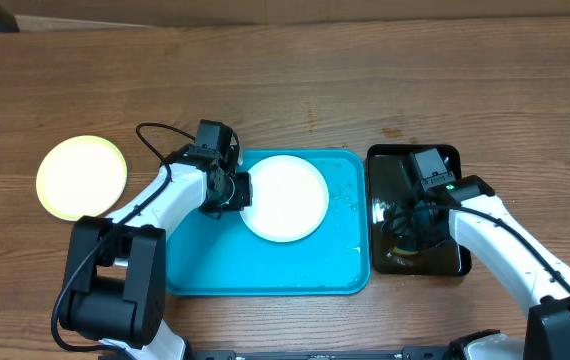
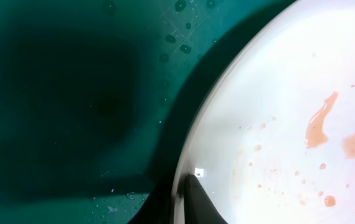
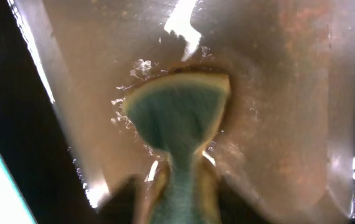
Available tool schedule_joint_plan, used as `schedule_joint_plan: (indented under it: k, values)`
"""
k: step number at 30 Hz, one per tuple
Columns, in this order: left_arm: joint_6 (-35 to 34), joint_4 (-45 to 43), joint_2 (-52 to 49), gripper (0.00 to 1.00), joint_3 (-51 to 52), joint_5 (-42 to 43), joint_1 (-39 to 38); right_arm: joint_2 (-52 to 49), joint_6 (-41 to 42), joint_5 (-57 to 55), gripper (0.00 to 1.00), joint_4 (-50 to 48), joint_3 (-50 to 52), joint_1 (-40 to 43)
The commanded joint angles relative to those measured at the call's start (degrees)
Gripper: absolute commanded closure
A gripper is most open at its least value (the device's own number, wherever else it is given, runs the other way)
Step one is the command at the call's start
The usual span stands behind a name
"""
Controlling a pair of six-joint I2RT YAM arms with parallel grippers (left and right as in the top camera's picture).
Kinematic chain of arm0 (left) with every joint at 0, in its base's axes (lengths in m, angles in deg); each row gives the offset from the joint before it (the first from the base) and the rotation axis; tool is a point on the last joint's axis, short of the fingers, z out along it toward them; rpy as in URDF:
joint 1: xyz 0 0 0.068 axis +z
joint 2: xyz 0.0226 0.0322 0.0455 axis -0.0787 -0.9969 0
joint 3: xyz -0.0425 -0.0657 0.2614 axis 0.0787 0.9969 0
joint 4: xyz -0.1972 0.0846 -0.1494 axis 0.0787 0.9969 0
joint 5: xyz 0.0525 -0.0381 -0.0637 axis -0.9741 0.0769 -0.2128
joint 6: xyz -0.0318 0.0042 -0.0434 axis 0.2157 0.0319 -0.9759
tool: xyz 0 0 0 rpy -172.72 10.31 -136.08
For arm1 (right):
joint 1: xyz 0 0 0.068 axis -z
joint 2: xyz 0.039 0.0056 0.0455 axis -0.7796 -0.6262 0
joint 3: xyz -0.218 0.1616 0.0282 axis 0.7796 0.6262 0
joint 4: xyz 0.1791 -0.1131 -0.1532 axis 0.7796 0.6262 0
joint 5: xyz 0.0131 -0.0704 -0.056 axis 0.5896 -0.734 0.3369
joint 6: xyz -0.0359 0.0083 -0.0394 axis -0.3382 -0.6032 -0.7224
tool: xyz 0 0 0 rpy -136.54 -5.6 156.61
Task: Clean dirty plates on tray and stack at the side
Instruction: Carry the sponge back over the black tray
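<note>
Your left hand (image 1: 242,190) clamps the white plate (image 1: 287,198) at nine o'clock.
Your right hand (image 3: 180,173) pinches a sponge (image 3: 177,118) in the black tray (image 1: 383,158), three o'clock of the blue tray (image 1: 265,275).

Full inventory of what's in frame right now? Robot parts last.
white plate: 1, white with reddish-brown smears, on the blue tray, centre
pale yellow plate: 1, pale yellow, on the bare table, far left
blue tray: 1, turquoise, centre, water droplets on it
black tray: 1, black, right of the blue tray, wet inside
sponge: 1, green and yellow, in the black tray
table: 1, brown wood
left gripper: shut on the white plate's left rim
right gripper: over the black tray, sponge pinched between its fingers
</note>
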Motion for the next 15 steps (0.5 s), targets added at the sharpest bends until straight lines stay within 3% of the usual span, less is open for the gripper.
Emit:
schedule_joint_plan:
  k: [1, 9, 15]
  values:
    - [1.7, 0.3, -1.5, 0.92, 1.1, -0.9, -0.1, 0.2, 0.0, -2.0, 0.35, -1.1, 1.3, 0.1]
    - [1.7, 0.3, -1.5, 0.92, 1.1, -0.9, -0.1, 0.2, 4.5, -1.5, 0.31, 2.7, 1.7, 0.1]
    - [1.7, 0.3, -1.5, 0.92, 1.1, -0.9, -0.1, 0.2, 5.1, 3.2, 0.32, -0.5, 5.2, 0.1]
